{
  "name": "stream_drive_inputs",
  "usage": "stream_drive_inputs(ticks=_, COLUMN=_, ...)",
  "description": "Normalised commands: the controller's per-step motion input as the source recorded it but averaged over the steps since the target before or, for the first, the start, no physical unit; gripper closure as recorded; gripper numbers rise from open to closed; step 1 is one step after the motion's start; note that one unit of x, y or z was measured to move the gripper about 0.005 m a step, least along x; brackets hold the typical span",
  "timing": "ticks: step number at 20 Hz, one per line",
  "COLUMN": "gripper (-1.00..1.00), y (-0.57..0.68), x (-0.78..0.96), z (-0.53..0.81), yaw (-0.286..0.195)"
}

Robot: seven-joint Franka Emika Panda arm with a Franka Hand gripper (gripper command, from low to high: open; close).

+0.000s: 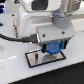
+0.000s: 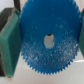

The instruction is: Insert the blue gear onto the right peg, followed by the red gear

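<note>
Now | end effector (image 1: pixel 52 48) clamped on blue gear (image 2: pixel 47 40) | plate (image 1: pixel 35 60) partly hidden | one peg seen

The counter (image 1: pixel 12 67) is a plain white surface that fills the lower part of the exterior view. Lying flat on it, a little toward the exterior view's right of centre, is a grey rectangular plate (image 1: pixel 37 60) with a black rim, set at a slight angle to the counter's edge. The far end of the plate is covered from sight, so what stands there cannot be told. A dark patch, probably the floor, lies past the counter's front edge. In the wrist view only slivers of white counter (image 2: pixel 10 81) show.
</note>
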Motion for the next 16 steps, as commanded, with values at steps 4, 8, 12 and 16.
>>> stream_drive_inputs(ticks=4, gripper=1.00, y=-0.02, x=0.32, z=-0.09, yaw=0.000)
stream_drive_inputs(ticks=8, gripper=1.00, y=0.00, x=0.31, z=0.08, yaw=0.000)
stream_drive_inputs(ticks=12, gripper=1.00, y=0.00, x=0.18, z=-0.16, yaw=0.000)
stream_drive_inputs(ticks=16, gripper=1.00, y=0.00, x=0.05, z=-0.18, yaw=0.000)
